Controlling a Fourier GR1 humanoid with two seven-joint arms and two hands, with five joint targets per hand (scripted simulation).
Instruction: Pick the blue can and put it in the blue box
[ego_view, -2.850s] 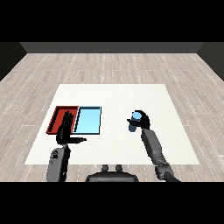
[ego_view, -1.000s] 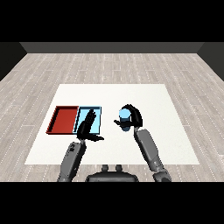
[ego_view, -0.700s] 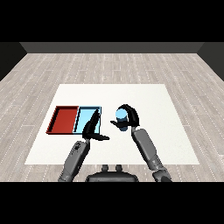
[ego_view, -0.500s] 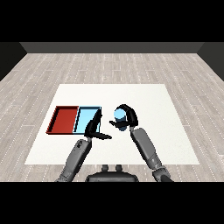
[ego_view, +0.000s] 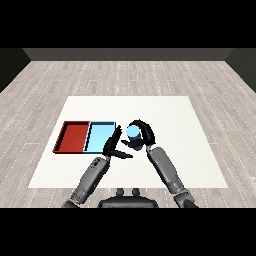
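Observation:
My right hand (ego_view: 144, 134) is curled round the blue can (ego_view: 133, 133) and holds it above the table, just right of the light blue tray (ego_view: 99, 136). The can's top faces the camera. My left hand (ego_view: 113, 146) is open with straight fingers, raised close to the can's left side and over the blue tray's right edge. I cannot tell whether it touches the can. The red tray (ego_view: 74, 137) lies directly left of the blue tray.
The white table (ego_view: 190, 130) stretches to the right of my right forearm and behind both trays. Wooden floor surrounds the table.
My right hand has carried the blue can leftward toward the blue tray. My left hand has risen and moved right, from over the red tray to beside the can.

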